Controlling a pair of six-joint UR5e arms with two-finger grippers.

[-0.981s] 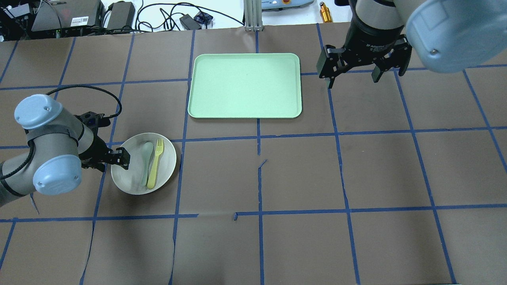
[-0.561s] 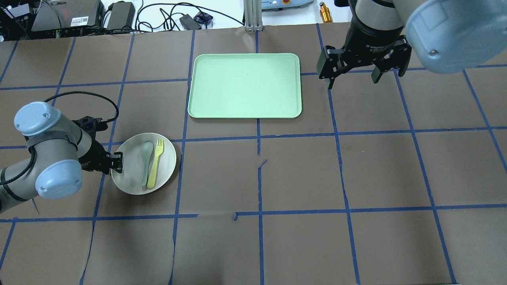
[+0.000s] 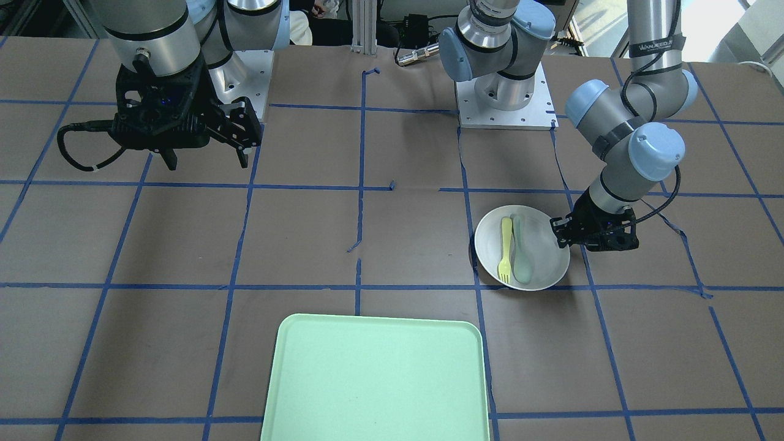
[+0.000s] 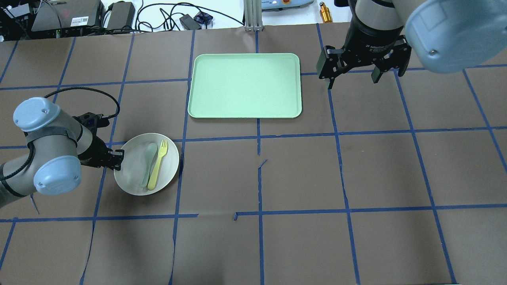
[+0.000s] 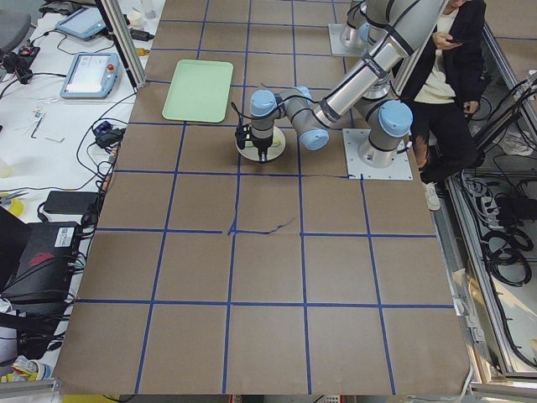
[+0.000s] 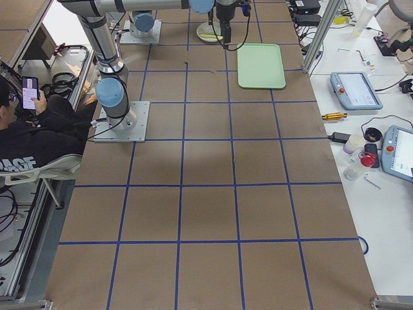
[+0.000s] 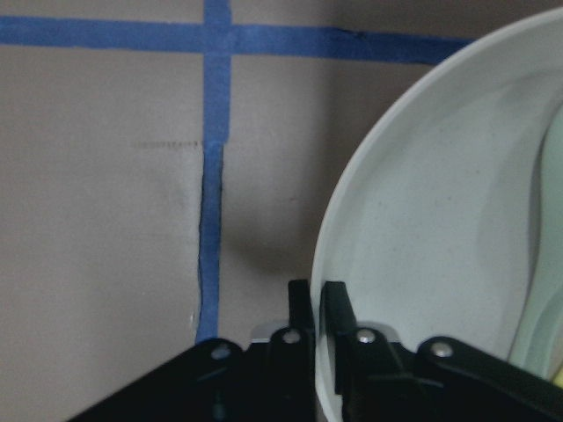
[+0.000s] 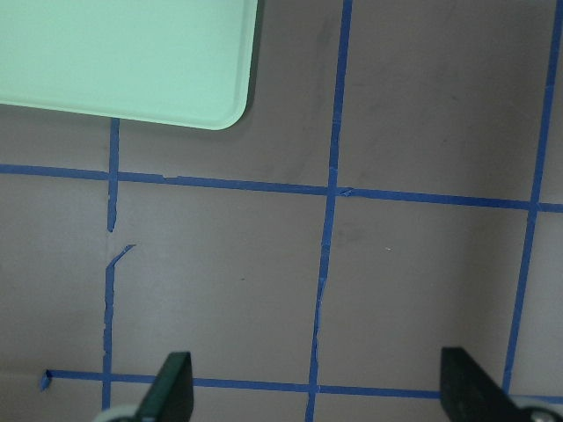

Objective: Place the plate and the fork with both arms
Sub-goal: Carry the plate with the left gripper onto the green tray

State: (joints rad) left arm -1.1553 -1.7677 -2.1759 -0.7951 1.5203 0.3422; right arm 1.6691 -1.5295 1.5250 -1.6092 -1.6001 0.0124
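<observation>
The white plate [image 4: 130, 176] sits left of centre on the table, with the pale yellow fork [image 4: 157, 164] and a grey-green spoon [image 4: 147, 164] lying in it. My left gripper [image 4: 117, 158] is shut on the plate's left rim. The left wrist view shows its fingers [image 7: 339, 308] pinching the rim of the plate [image 7: 422, 255]. In the front view the left gripper [image 3: 560, 236] is at the right edge of the plate [image 3: 545, 257], with the fork [image 3: 505, 251] inside. My right gripper [image 4: 352, 81] is open and empty, high up to the right of the tray; it also shows in the right wrist view [image 8: 318, 387].
The pale green tray [image 4: 244, 86] lies at the back centre and holds nothing; its corner shows in the right wrist view [image 8: 132, 53]. Blue tape lines cross the brown table cover. Cables and boxes lie beyond the far edge.
My left gripper shut on the plate's left rim. The plate, with fork and spoon, has shifted slightly right and turned a little. The right arm has barely moved.
</observation>
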